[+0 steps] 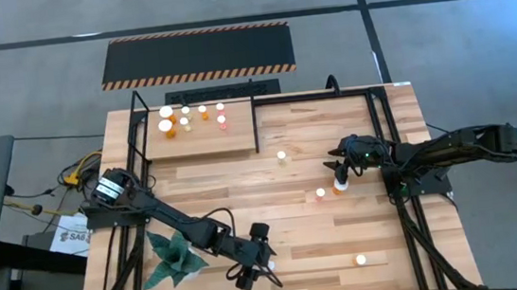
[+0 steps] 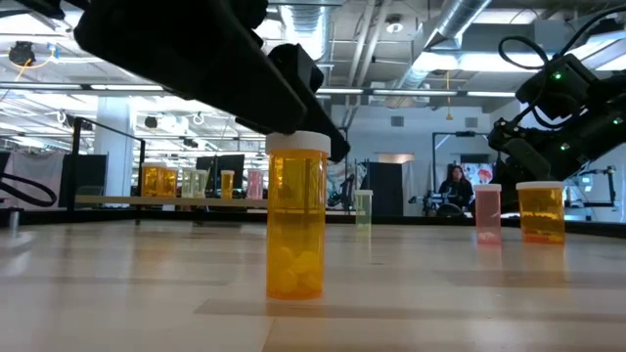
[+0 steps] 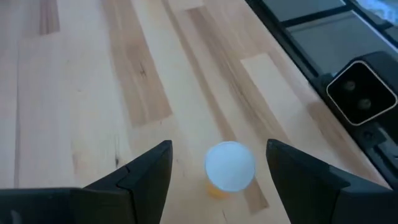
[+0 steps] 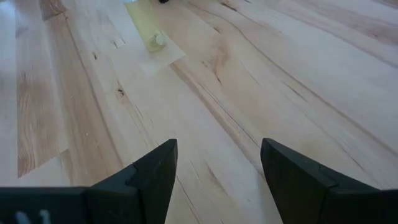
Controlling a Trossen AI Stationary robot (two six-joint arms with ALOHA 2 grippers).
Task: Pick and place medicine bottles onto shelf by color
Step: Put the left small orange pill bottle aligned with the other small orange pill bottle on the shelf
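Presently the left gripper [image 1: 254, 271] hangs at the near edge of the table with its fingers spread apart, directly above an upright amber bottle [image 2: 295, 215]. In the left wrist view the white cap [image 3: 230, 165] sits between the two fingers and touches neither; nothing is held.

Handling assessment: the bottle appears to be a thin-walled rigid plastic cylinder with a few pills at the bottom, so it is probably light and bottom-weighted but easily tipped by a sideways nudge. The smooth body is likely slippery. The grip should be taken across the body just below the cap, with the fingers square to the axis, so the cap's rim acts as a stop against slipping.

The right gripper [image 1: 341, 170] waits at mid-table with its fingers apart, beside another orange bottle [image 1: 339, 186]. The shelf [image 1: 203, 141] at the far left already carries several bottles [image 1: 186, 120]; others remain scattered on the table.
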